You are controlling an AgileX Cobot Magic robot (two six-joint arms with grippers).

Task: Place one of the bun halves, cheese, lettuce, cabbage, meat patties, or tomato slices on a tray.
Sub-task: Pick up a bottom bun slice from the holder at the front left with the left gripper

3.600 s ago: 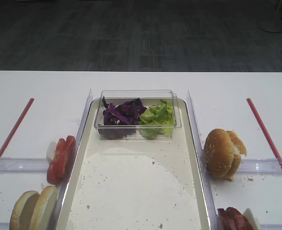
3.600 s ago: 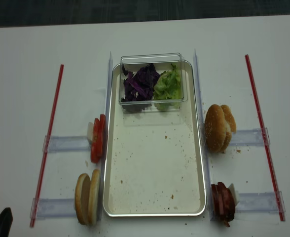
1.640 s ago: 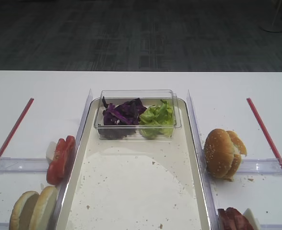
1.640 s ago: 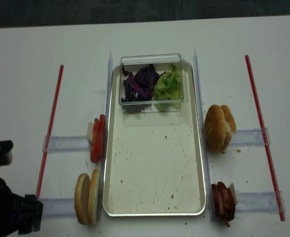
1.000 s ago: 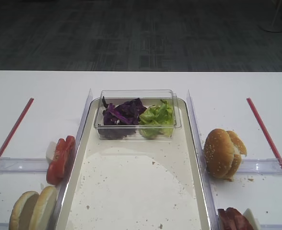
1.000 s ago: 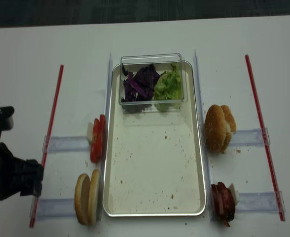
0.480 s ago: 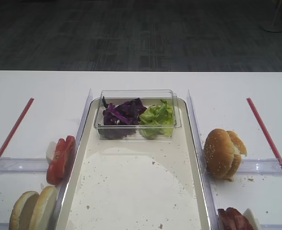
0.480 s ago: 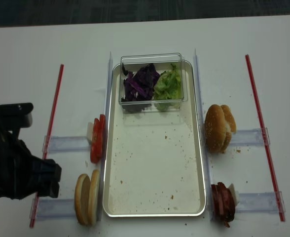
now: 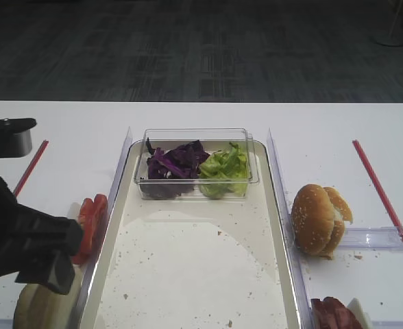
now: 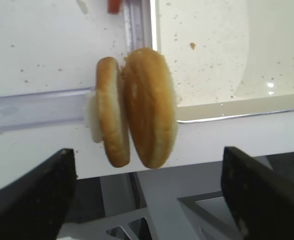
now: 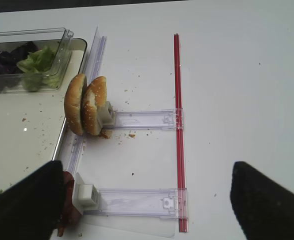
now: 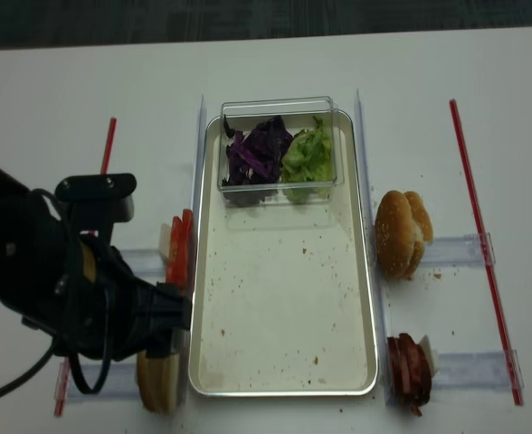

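Two bun halves point(image 10: 137, 107) on edge beside the tray point(image 12: 284, 307).
Clear tub point(image 9: 196, 163) holds cabbage point(image 9: 175, 162) and lettuce point(image 9: 224, 170). Left tool point(image 10: 147, 192) spread apart above the upright buns, faces down; right tool's point(image 11: 147, 200) state unclear.

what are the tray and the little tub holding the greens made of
Tray: looks like metal, going by the raised silvery rim, with a matte cream floor. Tub: probably clear rigid plastic, since the cabbage and lettuce show through its walls.
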